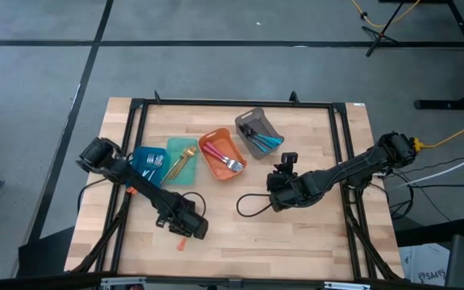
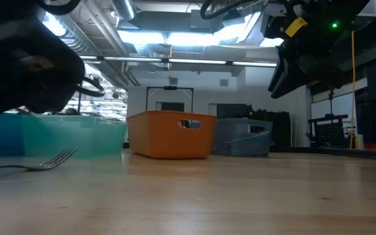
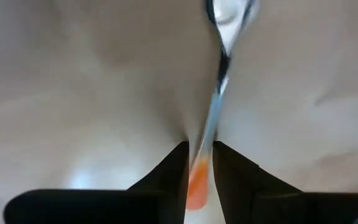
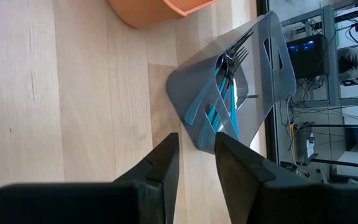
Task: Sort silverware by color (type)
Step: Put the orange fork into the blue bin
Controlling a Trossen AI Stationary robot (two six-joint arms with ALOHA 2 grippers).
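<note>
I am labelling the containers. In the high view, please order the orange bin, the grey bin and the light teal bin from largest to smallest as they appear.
1. Orange bin
2. Grey bin, nearly the same; ranking unsure
3. Light teal bin, slightly narrower

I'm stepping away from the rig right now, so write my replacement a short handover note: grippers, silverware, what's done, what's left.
Left gripper: low over the table's front left, fingers either side of an orange-handled fork; grip unclear.
Right gripper: raised at centre right, empty, jaws slightly apart.
Done: silverware sits in the blue bin, teal bin, orange bin and grey bin.
Left: this orange-handled fork, the only piece seen outside the bins.
</note>
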